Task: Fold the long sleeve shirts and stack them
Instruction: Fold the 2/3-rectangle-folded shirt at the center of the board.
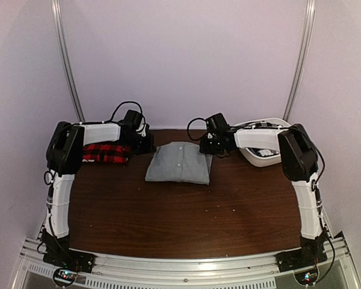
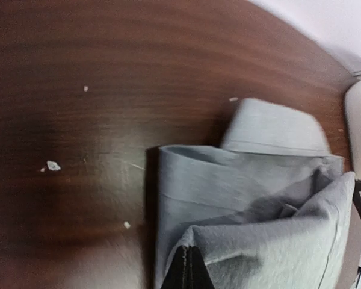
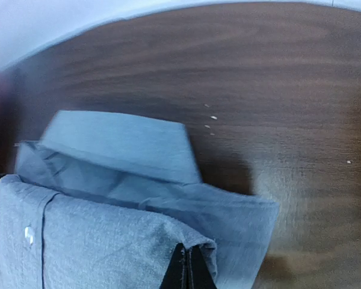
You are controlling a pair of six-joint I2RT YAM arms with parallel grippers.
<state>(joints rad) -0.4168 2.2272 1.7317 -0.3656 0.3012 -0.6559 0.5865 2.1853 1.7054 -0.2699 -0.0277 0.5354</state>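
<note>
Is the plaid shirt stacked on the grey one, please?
No, the red-and-black plaid cloth shirt lies apart, left of the folded light grey shirt.

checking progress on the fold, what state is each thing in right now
grey shirt: folded into a rectangle, both far corners pinched
plaid shirt: compact bundle, lying apart, not stacked
left pincer: shut on grey shirt's corner
right pincer: shut on grey shirt's other corner
white bin: something inside, unclear what
</note>
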